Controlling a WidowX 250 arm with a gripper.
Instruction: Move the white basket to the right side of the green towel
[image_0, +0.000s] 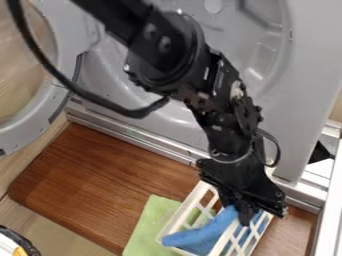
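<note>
Basket (178, 217), boxy lattice, partly over towel (148, 225)

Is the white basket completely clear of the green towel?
No, the white basket overlaps the green towel, which shows through its slots.

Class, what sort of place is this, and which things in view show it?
Probably a laundry area, perhaps a practice setup: a grey machine like a washer or dryer has its round door swung open, and before it is a white basket with what looks like blue cloth in it.
</note>
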